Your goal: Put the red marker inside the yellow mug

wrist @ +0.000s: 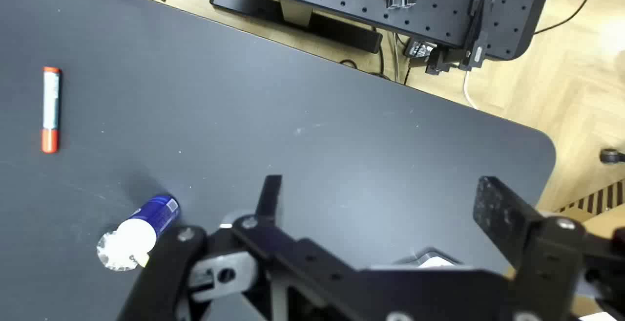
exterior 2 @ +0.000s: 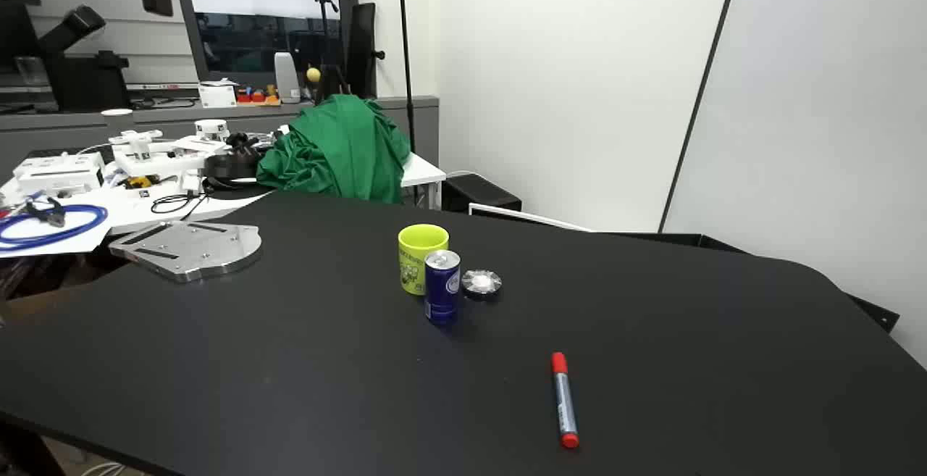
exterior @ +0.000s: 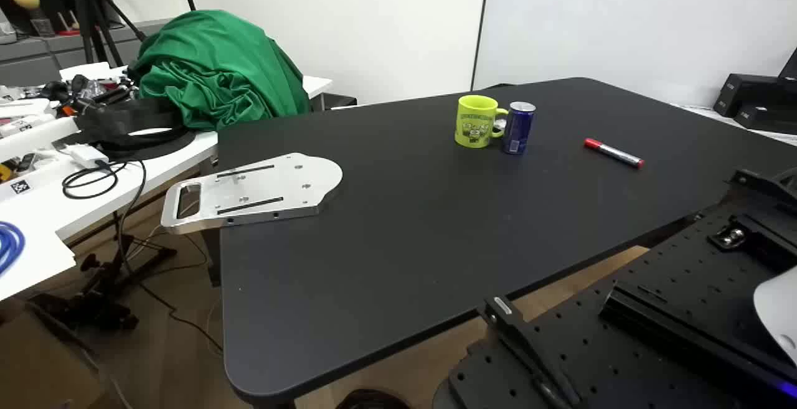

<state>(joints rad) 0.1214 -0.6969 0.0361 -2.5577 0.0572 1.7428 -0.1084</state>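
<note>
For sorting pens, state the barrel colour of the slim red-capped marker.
The marker's barrel is silvery grey, clearest in an exterior view.

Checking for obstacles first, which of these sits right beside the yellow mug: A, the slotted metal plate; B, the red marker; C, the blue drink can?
C: the blue drink can stands upright close by the yellow mug, partly hiding it in an exterior view.

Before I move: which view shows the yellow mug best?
Best: an exterior view where the yellow mug shows print and handle. In an exterior view, the blue can partly covers it, handle unseen. Wrist view: probably just a yellow-green sliver, the gripper apparently blocking the rest.
</note>
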